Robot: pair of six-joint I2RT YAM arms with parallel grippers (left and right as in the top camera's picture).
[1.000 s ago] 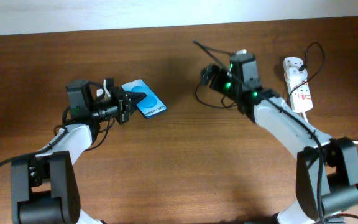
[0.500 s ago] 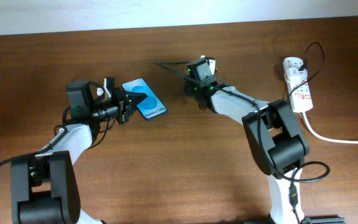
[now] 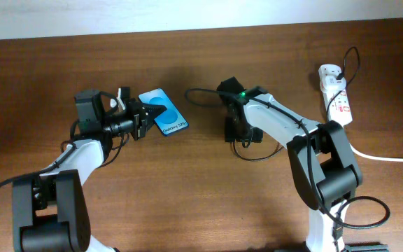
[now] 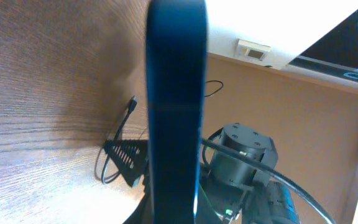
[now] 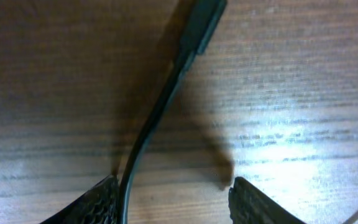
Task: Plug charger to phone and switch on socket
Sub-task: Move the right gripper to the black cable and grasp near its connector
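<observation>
My left gripper (image 3: 140, 117) is shut on the phone (image 3: 163, 112), holding it by the middle of its left long edge with the blue screen tilted up. In the left wrist view the phone (image 4: 174, 106) shows edge-on as a dark bar. My right gripper (image 3: 234, 130) is open and low over the table at the centre. The thin black charger cable (image 3: 200, 90) loops on the wood around it. In the right wrist view the charger (image 5: 157, 112) runs past the left finger (image 5: 95, 200) of the right gripper (image 5: 174, 190), ending in a dark plug (image 5: 202, 22). The white socket (image 3: 335, 98) lies at the back right.
The socket's thick white cord (image 3: 383, 155) runs off to the right edge. A loop of black cable (image 3: 254, 152) lies just in front of the right gripper. A pale wall borders the table's far edge.
My right arm has swung from the back right to the table's centre and come down, now open over the cable. The charger cable has shifted with it. The left arm and phone have not moved.
</observation>
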